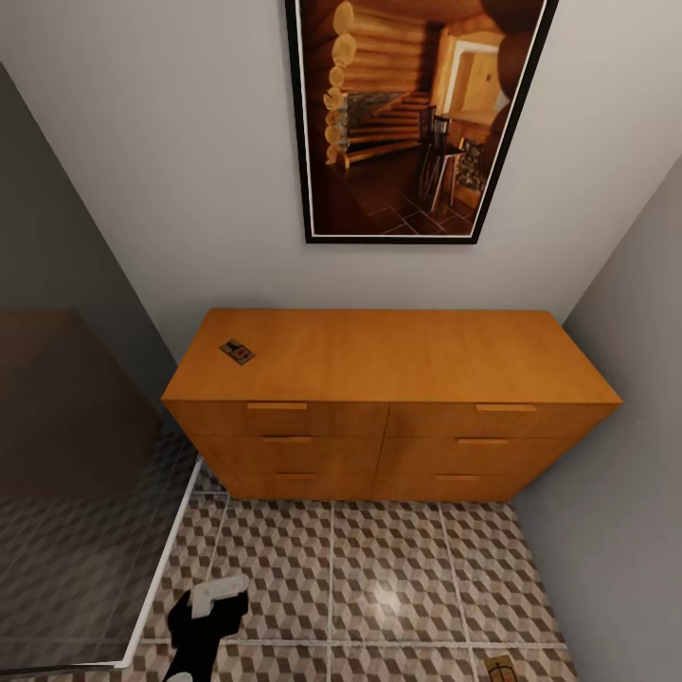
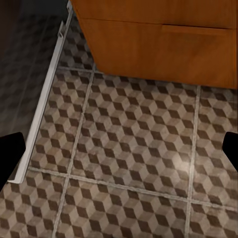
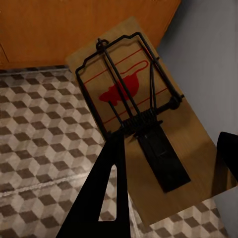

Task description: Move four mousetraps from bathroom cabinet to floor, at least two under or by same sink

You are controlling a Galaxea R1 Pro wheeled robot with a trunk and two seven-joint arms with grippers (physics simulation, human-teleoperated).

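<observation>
While the robot faces the wide orange-brown wooden cabinet (image 1: 388, 398) with six drawers, all drawers look closed and one small tan wooden mousetrap with dark metal parts (image 1: 237, 351) lies on the cabinet top near its left end. A second flat tan mousetrap with black wire bar and red mouse print (image 3: 136, 111) sits between the dark fingers of the right gripper (image 3: 168, 163) in the right wrist view; fingers are on either side of the board and appear to be pinching it, held above the cube-patterned brown, beige and white tiled bathroom floor (image 1: 379, 578), close to the cabinet's front and the grey wall. In the head view a tan board (image 1: 499, 668) shows at the bottom edge over the floor, probably that same held trap, too cut off to be sure.

The left gripper (image 2: 119, 153) has its fingers spread wide with nothing between them, hovering over bare tiles beside a white-framed glass panel (image 1: 161, 559).

Progress, judged: early to mid. One trap in hand and not yet on the floor, one waiting on the cabinet top, the other two unaccounted for here. No sink shown, so placement beside it can't be checked. Left: set down the held trap, fetch the one on top, find the rest.
</observation>
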